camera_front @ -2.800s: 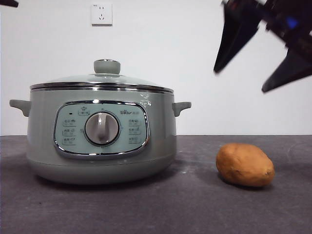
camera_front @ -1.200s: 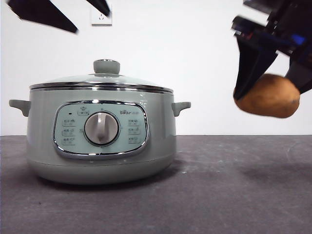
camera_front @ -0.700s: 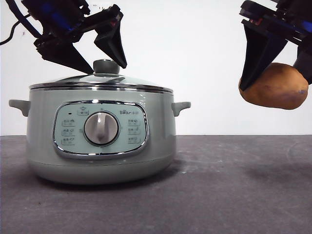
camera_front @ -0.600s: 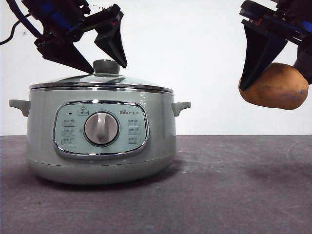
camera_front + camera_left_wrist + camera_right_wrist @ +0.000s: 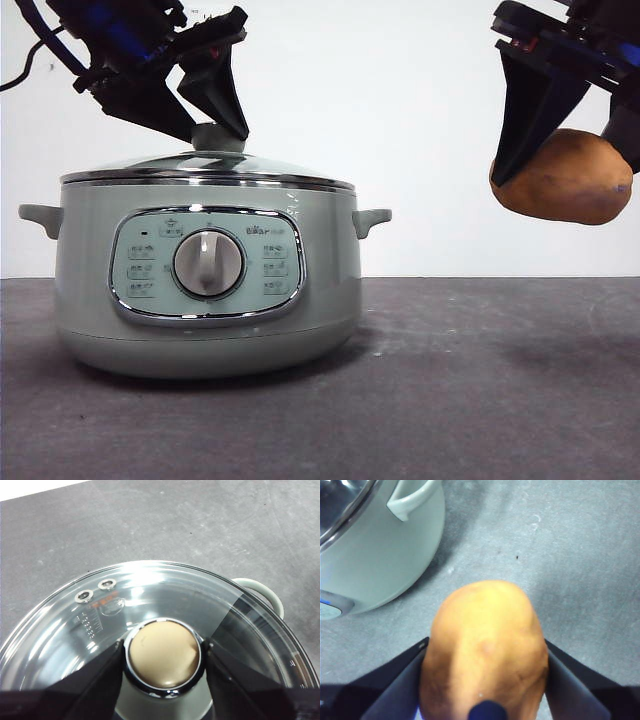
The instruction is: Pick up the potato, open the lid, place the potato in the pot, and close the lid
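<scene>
The sage-green pot [image 5: 90,280] stands at the left of the table with the glass lid [image 5: 270,166] lying on it. My left gripper [image 5: 214,133] is down on the lid's knob; in the left wrist view its jaws press both sides of the knob [image 5: 162,655], and the lid [image 5: 60,635] sits flat. My right gripper [image 5: 563,170] is shut on the orange-brown potato [image 5: 570,190] and holds it high above the table, to the right of the pot. In the right wrist view the potato [image 5: 485,645] fills the space between the jaws, with the pot [image 5: 375,565] off to one side.
The dark grey table [image 5: 450,400] runs to a white wall behind. The pot's right side handle [image 5: 372,218] sticks out towards the potato; it also shows in the right wrist view [image 5: 412,500].
My right gripper took the potato off the table and lifted it. My left gripper came down over the lid and its jaws have now shut on the knob.
</scene>
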Robot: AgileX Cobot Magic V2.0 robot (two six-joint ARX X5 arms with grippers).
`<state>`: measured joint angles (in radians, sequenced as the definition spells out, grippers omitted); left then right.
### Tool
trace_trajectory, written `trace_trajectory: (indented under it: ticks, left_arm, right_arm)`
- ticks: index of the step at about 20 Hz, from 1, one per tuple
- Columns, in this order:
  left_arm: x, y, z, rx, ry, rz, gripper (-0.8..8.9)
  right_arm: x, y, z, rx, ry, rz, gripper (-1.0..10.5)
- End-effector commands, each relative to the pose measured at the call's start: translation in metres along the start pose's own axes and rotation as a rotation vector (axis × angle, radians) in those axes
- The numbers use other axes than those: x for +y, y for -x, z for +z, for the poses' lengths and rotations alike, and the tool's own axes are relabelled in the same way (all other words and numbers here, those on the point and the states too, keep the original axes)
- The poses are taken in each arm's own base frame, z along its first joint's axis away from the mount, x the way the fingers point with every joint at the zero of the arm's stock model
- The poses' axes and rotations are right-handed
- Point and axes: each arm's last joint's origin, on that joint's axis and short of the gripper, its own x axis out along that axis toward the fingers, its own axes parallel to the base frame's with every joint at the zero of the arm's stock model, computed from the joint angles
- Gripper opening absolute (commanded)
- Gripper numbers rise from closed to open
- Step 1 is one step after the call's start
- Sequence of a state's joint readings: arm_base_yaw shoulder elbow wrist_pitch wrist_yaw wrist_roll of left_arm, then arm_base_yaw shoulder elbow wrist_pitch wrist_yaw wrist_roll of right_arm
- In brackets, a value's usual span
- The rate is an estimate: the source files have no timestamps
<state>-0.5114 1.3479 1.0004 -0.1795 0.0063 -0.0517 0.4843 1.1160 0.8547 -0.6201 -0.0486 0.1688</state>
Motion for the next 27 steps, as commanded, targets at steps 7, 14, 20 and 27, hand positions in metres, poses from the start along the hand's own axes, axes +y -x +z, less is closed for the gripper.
trace_trajectory:
  ticks: [7,14,20,27]
  left_arm:
    - [-0.001,0.029,0.023,-0.197,-0.005,-0.002,-0.08]
    - [-0.001,0.117,0.042,-0.461,-0.024,0.057,-0.08]
    - [0.002,0.214,0.035,-0.730,0.005,0.151,-0.08]
    - [0.004,0.277,0.009,-0.870,0.037,0.184,-0.08]
  right_arm:
    - [0.002,0.005,0.008,-0.035,-0.007,0.013,-0.1]
    - [0.024,0.038,0.047,-0.214,0.049,0.206,-0.1]
    - [0.073,0.044,0.095,-0.299,0.188,0.323,-0.1]
    - [0.126,-0.041,0.149,-0.157,0.376,0.321,-0.1]
